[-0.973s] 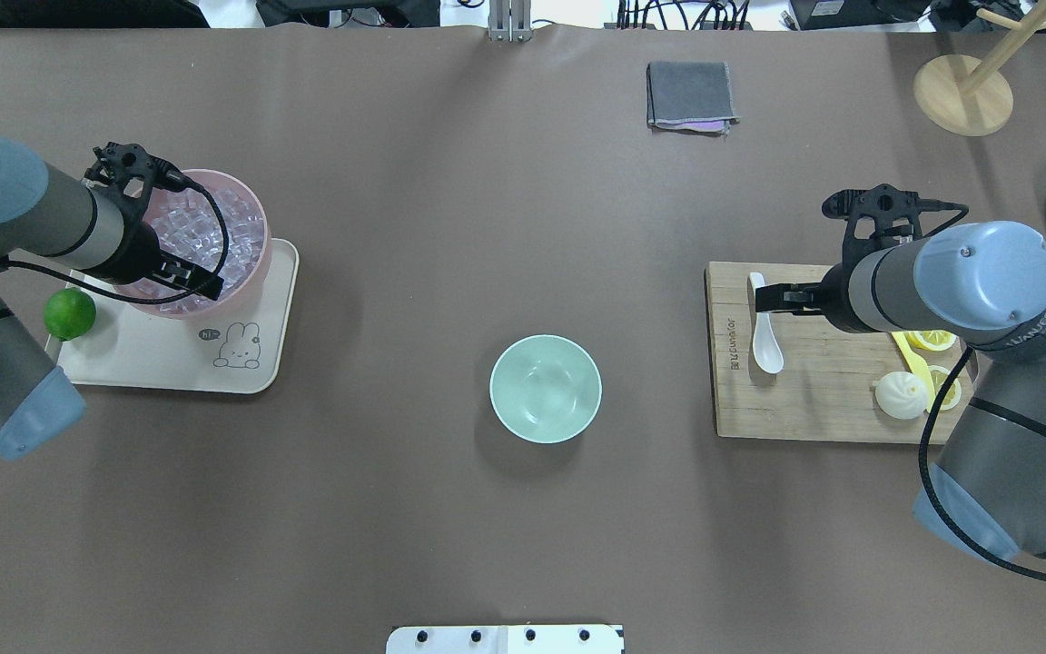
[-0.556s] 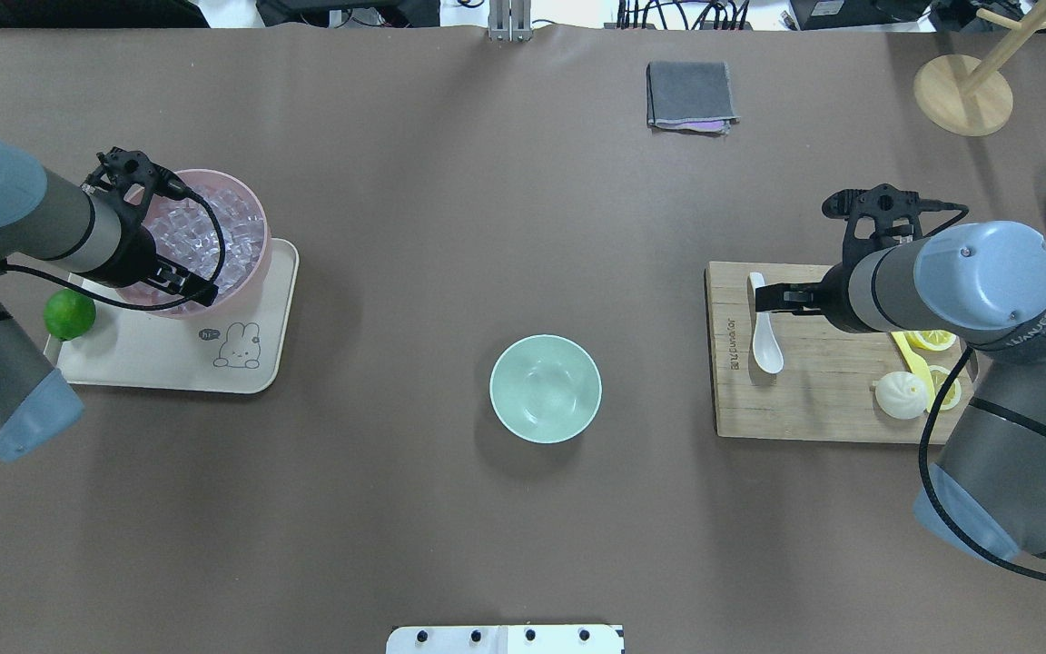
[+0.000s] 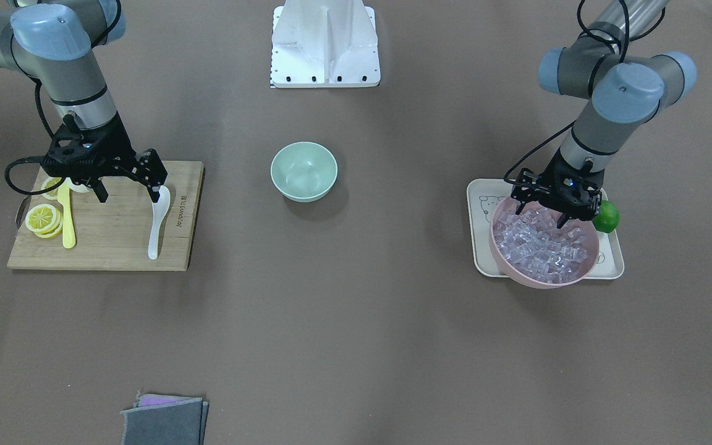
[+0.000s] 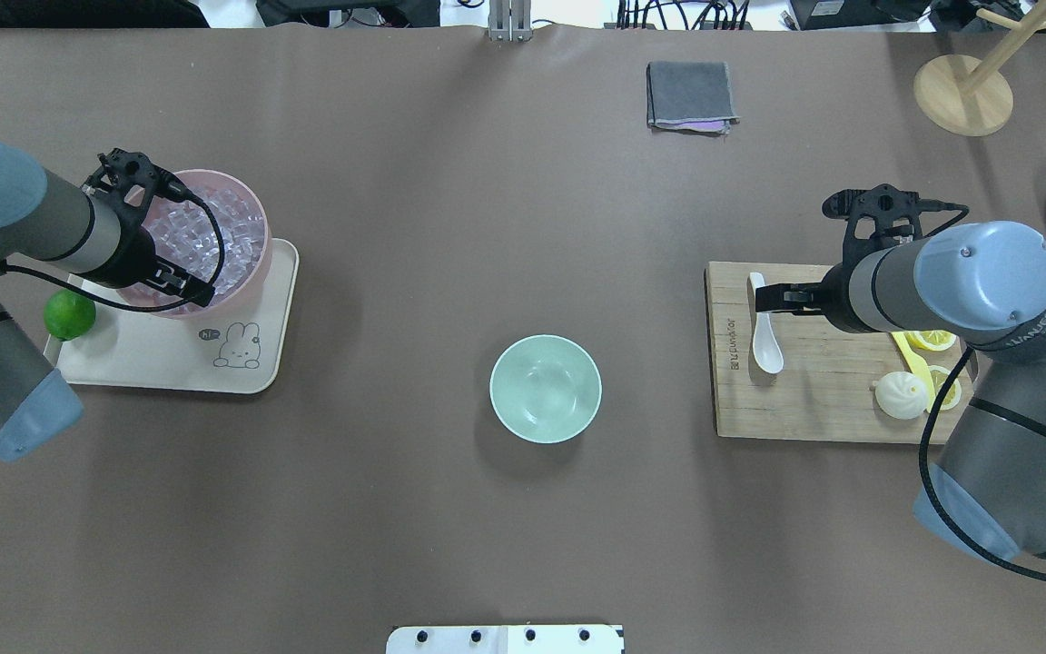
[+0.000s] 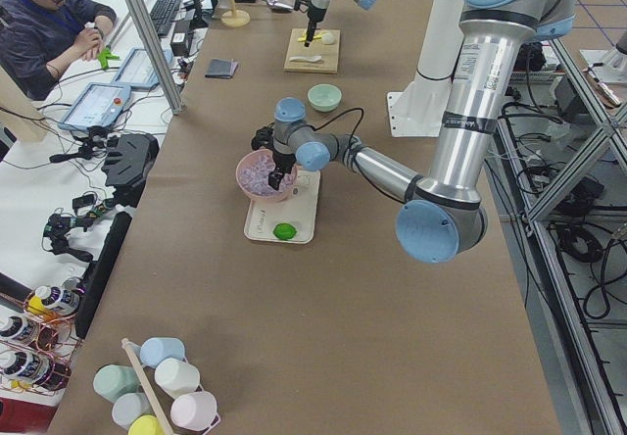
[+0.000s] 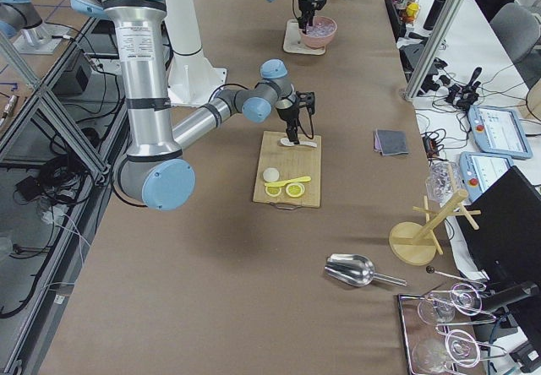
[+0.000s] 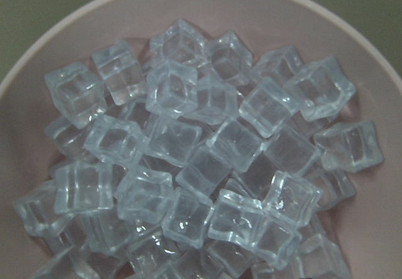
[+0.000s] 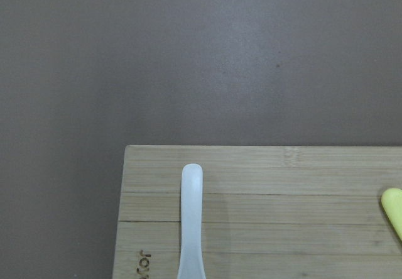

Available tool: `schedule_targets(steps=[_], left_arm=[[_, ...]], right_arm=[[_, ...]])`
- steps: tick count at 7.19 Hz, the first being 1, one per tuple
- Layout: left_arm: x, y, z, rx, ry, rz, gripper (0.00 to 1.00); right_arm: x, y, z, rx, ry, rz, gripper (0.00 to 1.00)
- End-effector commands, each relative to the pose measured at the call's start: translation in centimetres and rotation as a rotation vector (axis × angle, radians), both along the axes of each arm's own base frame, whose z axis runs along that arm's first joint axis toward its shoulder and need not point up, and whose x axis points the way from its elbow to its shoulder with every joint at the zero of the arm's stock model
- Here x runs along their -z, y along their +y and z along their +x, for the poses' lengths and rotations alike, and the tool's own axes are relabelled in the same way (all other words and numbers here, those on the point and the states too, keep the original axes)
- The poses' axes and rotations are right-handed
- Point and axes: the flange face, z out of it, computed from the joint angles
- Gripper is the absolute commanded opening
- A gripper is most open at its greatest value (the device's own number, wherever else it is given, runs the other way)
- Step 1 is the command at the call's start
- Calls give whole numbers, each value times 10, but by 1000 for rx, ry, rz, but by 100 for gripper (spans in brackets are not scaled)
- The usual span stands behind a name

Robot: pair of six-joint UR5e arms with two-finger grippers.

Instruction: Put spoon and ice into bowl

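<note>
Two arms over the brown table (image 6: 245,299), seen from its right end.
The near arm's right gripper (image 6: 294,132) hangs over the far edge of the wooden board (image 6: 283,160), just above the white spoon (image 6: 304,144). A bun (image 6: 270,174), a yellow knife (image 6: 297,180) and lemon slices (image 6: 287,190) lie toward the board's near edge. The far arm's left gripper (image 6: 309,16) stands over the pink bowl (image 6: 323,34) on a tray (image 6: 292,46) near the table's far end.

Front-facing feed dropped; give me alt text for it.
The mint bowl sits empty mid-table. At the view's left, the right gripper hangs open over the cutting board, one finger beside the spoon; at its right, the left gripper is open above the pink bowl of ice.
</note>
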Motion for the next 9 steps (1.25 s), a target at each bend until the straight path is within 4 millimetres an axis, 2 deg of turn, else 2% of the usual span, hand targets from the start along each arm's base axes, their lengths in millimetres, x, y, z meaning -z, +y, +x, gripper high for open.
schedule_targets(steps=[1,4,9], left_arm=[[-2,0,0,-12,-8,8,82],[6,1,-2,-12,0,15,82],[3,-3,-5,-5,-6,13,80]], right_arm=[[1,0,0,0,-1,0,100],[1,0,0,0,-2,1,100],[2,0,-1,0,-3,2,100]])
